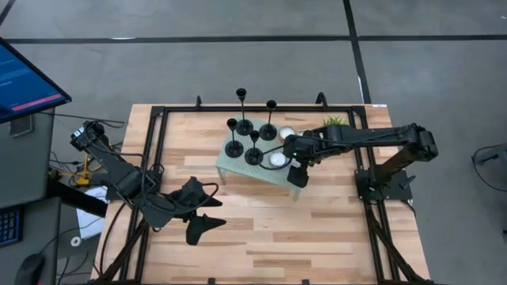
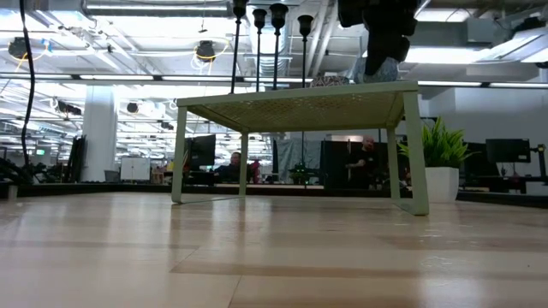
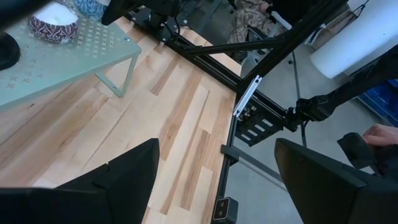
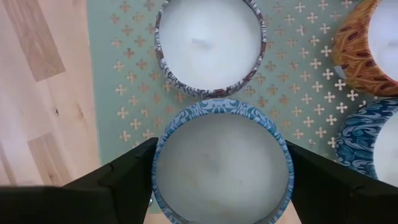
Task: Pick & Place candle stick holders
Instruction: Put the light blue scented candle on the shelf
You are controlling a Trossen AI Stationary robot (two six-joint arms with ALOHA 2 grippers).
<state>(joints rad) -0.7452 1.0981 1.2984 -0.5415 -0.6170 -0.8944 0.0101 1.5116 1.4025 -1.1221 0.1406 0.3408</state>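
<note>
On the wooden table [image 1: 269,237] stands a small pale green perforated metal stand [image 1: 238,170] with thin legs, and on its left side are the four black metal candle stick holders [image 1: 247,134], each with a round disc base, a thin upright stem and a small cup on top; they stand close together in a group and no gripper touches them. In the low view their stems [image 2: 258,51] rise above the top of the stand. The right gripper [image 1: 298,176] is at the near right corner of the stand, and its two dark fingers [image 4: 127,177] are on both sides of a round candle tin with a blue patterned wall [image 4: 222,165]. The fingers are spread wide around this tin, right against its wall, so it looks gripped, though I cannot tell if it is lifted. Just beside it sits another round candle with white wax [image 4: 210,43], and an orange patterned tin [image 4: 368,46] is near. The left gripper [image 1: 200,212] waits low over the bare wood, left of the stand and well apart from it, with its fingers [image 3: 118,180] wide open and nothing between them. A small green plant [image 1: 334,122] is behind the right arm.
</note>
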